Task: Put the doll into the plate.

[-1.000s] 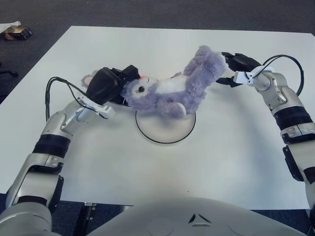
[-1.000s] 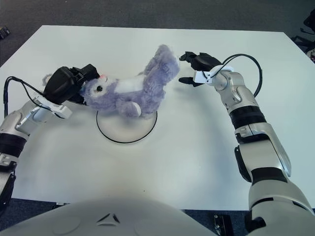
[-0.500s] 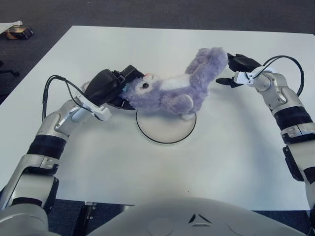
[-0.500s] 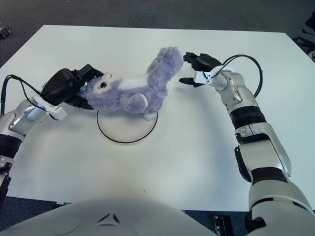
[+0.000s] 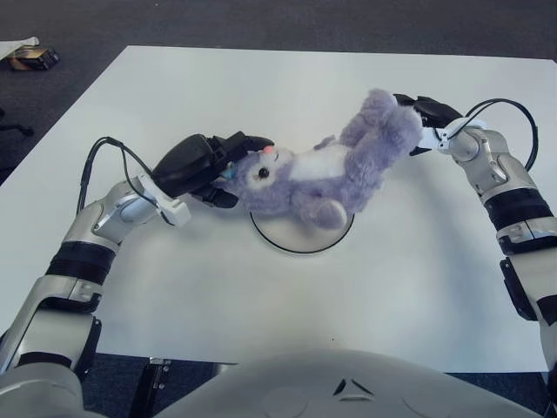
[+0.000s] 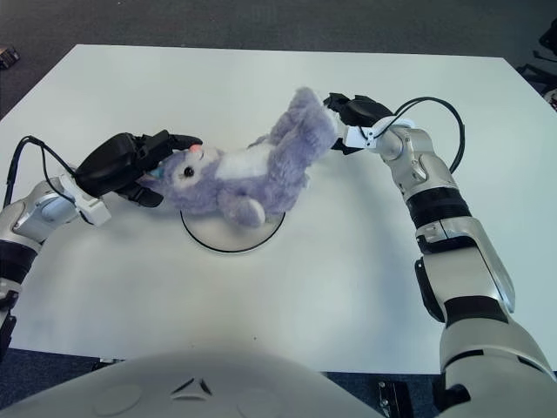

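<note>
A purple plush doll (image 5: 331, 174) with a white belly lies slantwise over the white, dark-rimmed plate (image 5: 291, 242), head to the left and feet up to the right. My left hand (image 5: 237, 167) is at the doll's head, with one finger curled over the top and another under it. At the far right my right hand (image 5: 409, 124) is open at the doll's raised foot. The doll's body hides most of the plate; only its front rim shows.
The white table (image 5: 261, 296) has its far edge at the top and its near edge just before my torso. A small dark box (image 5: 30, 58) lies on the floor beyond the table's left corner. Black cables loop off both wrists.
The left hand has carried the doll a little to the right and lowered it, so its body now lies over the plate. The right hand has stayed open at the foot.
</note>
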